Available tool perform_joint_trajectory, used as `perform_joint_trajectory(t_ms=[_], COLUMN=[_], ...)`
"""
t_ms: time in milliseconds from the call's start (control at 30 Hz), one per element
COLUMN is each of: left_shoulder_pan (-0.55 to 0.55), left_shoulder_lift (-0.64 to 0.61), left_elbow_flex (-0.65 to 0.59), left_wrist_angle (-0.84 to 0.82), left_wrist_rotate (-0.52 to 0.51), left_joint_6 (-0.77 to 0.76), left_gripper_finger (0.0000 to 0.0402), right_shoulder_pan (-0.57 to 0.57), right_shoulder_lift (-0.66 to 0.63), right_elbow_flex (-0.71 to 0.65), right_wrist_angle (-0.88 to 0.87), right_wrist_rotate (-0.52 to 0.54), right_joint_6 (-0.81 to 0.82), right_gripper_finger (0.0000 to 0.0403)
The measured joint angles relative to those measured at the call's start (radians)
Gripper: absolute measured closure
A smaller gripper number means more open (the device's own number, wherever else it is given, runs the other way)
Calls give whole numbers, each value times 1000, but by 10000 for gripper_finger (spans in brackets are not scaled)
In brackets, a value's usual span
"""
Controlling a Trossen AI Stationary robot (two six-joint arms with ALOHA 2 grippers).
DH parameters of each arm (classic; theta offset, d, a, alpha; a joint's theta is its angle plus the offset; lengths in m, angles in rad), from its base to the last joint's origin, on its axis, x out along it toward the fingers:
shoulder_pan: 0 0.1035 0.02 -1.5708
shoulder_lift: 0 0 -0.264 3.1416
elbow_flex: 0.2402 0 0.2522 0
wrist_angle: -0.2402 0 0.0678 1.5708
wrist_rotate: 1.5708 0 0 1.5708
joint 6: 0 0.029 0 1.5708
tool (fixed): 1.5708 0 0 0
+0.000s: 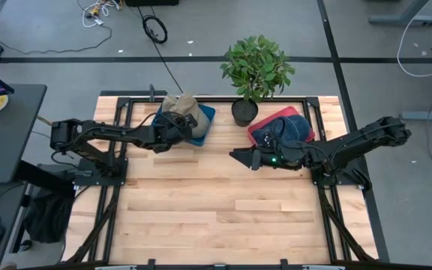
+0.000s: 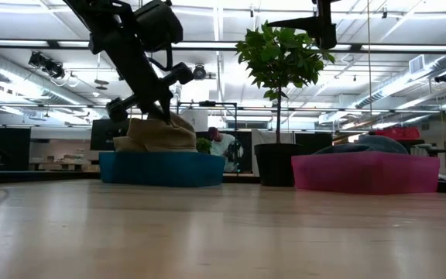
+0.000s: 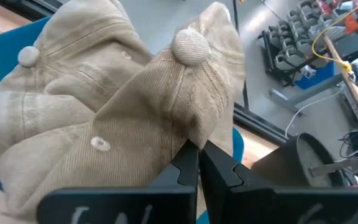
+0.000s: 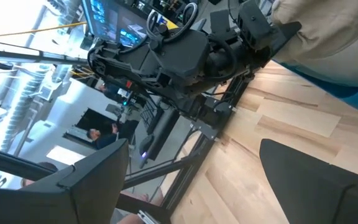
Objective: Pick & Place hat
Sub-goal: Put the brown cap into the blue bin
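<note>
High view: The left gripper [image 1: 177, 124] sat over the blue bin [image 1: 205, 120] at the back of the tabletop [image 1: 216, 210], on the pile of tan hats [image 1: 186, 105]. The right gripper [image 1: 240, 157] hung near the middle of the tabletop, in front of the red bin [image 1: 265, 127], which held dark blue hats [image 1: 295, 127]. A potted plant [image 1: 255, 71] stood between the two bins.

Low view: The left gripper [image 2: 149, 108] pressed down onto the top of the tan hats [image 2: 157, 133], which rested in the blue bin [image 2: 161, 168]. The red bin [image 2: 366, 172] stood to the other side of the potted plant [image 2: 279, 93].

Left wrist view: The fingers [image 3: 185, 165] were closed tight on a fold of the nearer tan hat [image 3: 148, 118], below its top button. A second tan hat [image 3: 48, 81] lay behind it.

Right wrist view: The right fingers [image 4: 98, 180] stood wide apart and held nothing; the left arm [image 4: 185, 53] showed beyond them.

Judgement: The step in hand appeared to be the release, with the hat already in the blue bin. The next move would call for a straight lift clear of the bin wall, without dragging the second hat along, since the grip held only a pinch of cloth and could slip.
</note>
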Motion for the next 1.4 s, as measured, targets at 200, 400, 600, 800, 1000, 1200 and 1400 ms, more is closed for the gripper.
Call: perform_joint_trajectory(t_ms=[200,400,600,800,1000,1200,1400], left_shoulder_pan=[1,56,122,158,257,379,422], left_shoulder_lift=[-8,-68,-176,-272,-321,-296,-283], left_elbow_flex=[0,-1,0,0,1,47,150], left_wrist_angle=[-9,-58,-106,-107,2,-69,-114], left_wrist_rotate=[30,102,165,237,488,850,926], left_joint_6=[53,177,343,494,689,821,934], left_gripper_finger=[364,327,282,240,227,229,229], right_shoulder_pan=[0,0,0,0,-3,-23,-35], right_shoulder_lift=[0,0,0,0,0,0,0], right_elbow_flex=[0,0,0,0,0,0,0], right_wrist_angle=[0,2,-2,-6,-8,-24,-23], right_wrist_rotate=[0,0,-2,-6,-6,-5,-5], right_joint_6=[-5,-26,-55,-88,-120,-119,-100], right_gripper_finger=[37,37,37,37,37,37,37])
